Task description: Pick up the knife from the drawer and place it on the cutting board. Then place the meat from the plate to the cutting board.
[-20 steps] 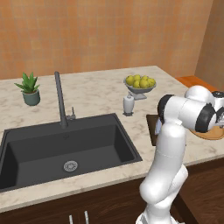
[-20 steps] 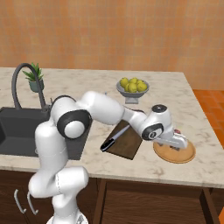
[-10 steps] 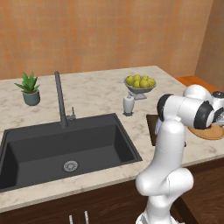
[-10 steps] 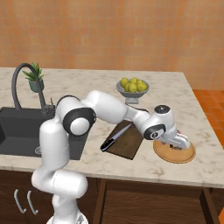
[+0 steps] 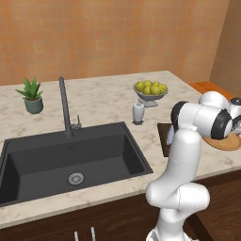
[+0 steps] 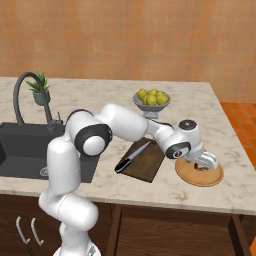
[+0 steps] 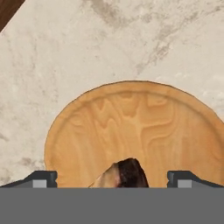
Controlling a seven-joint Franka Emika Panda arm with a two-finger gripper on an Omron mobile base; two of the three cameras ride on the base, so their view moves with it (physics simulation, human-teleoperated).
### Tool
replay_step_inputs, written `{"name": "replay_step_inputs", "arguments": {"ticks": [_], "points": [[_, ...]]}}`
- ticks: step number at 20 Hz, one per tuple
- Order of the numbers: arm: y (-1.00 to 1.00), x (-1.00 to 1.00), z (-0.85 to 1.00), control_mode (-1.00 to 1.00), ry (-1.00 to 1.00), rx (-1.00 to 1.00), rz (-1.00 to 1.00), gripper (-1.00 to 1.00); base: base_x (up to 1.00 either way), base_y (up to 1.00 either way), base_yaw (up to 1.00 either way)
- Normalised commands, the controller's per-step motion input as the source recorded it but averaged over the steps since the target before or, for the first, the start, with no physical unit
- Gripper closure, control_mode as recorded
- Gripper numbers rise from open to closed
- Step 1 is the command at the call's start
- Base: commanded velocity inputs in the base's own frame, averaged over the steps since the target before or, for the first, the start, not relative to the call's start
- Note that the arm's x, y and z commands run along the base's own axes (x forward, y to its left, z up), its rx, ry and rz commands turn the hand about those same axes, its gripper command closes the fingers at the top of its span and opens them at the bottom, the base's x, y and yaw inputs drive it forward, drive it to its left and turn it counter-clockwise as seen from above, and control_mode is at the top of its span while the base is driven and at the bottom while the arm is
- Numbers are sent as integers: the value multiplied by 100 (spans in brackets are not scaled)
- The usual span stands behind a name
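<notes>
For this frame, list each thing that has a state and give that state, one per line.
knife: lying on the cutting board, handle over its near edge.
cutting board: flat on the counter, left of the plate.
meat: on the plate, between the open fingers.
plate: holds the meat.
gripper: open, low over the plate.

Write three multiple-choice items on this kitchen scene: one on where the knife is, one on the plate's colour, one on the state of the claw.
1. Where does the knife lie?
A. In the sink
B. On the cutting board
C. On the plate

2. What colour is the plate?
A. Light tan wood
B. Glossy white
C. Dark blue

3. How is the claw at the meat?
A. Shut with nothing between its fingertips
B. Raised high above the fruit bowl
C. Open, one fingertip on each side of the meat

Answers: 1 B, the right base view shows the black handle and pale blade on the dark board. 2 A, the hand view shows tan wood grain. 3 C, the hand view shows the tips spread wide with the meat between them.
</notes>
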Motion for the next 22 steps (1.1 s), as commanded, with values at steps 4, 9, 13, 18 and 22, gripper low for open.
{"name": "replay_step_inputs", "arguments": {"ticks": [4,9,13,18,22], "points": [[-4,0,-12,-100,-1,0,0,-100,0,0,0],[-14,22,-5,-100,-4,0,0,-100,0,0,0],[-28,16,-6,-100,0,0,0,-100,0,0,0],[-19,0,0,-100,0,0,0,-100,0,0,0],[0,0,0,-100,0,0,0,-100,0,0,0]]}}
